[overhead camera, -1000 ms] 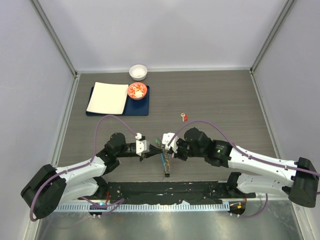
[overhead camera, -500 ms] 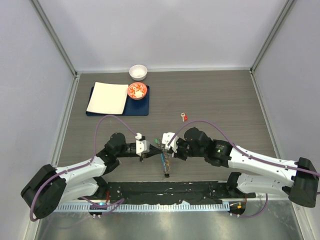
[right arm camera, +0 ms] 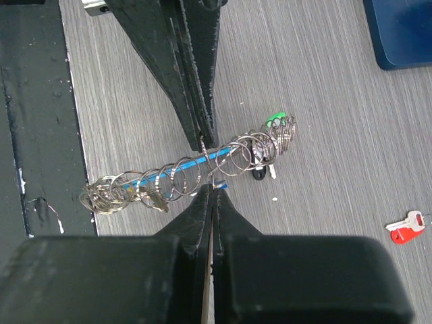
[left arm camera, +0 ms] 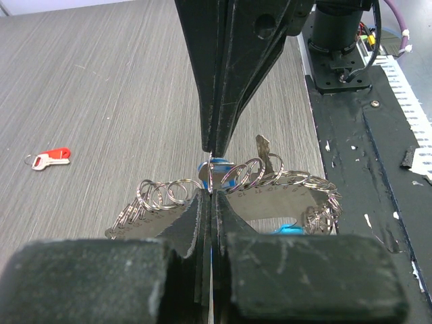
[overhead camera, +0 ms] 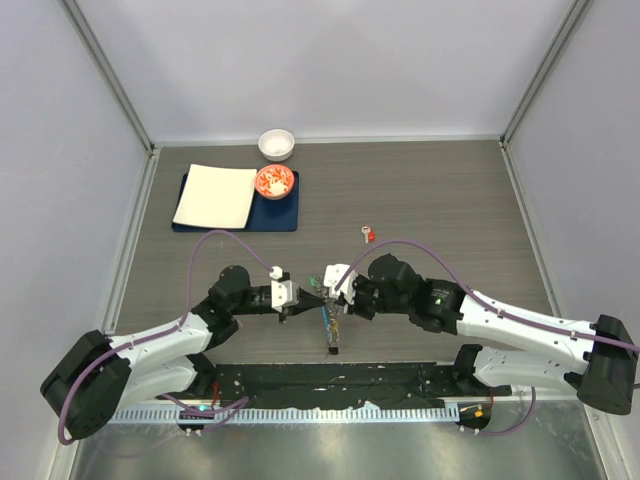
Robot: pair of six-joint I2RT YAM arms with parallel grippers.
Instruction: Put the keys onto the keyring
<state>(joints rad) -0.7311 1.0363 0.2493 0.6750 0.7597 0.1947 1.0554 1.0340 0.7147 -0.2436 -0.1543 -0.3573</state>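
Grey wood-grain tabletop [overhead camera: 450, 190] fills a white-walled enclosure, with a black base plate [overhead camera: 400, 380] along its near edge. At the far left sit a white bowl [overhead camera: 276, 144], a small red bowl [overhead camera: 274, 181] and a white pad [overhead camera: 215, 195] on a dark blue mat [overhead camera: 285, 218], all well apart from the work.

The left arm [overhead camera: 170, 340] and right arm [overhead camera: 500, 312] meet tip to tip at the front centre, over the keyring [right arm camera: 182, 172]. It stretches out as a long row of silver rings along a light-blue strip, with a green tag [right arm camera: 273, 120] at one end. The left jaws are pressed together, and so are the right jaws. Both wrist views show their tips facing each other on one thin loop in the middle of the row, each apparently nipping its wire. A bit of blue shows at that loop, but whether it is the blue key or the strip I cannot tell.

The red key [overhead camera: 369, 234] lies loose on the tabletop, beyond the bunch and well apart from it, so that key at least is not yet on.

The step in hand looks like steadying or prying a loop so that a key can be threaded. The next move probably calls for one arm to hold the loop while the other goes for the red key, a tiny flat thing that needs a careful pinch off the wood.
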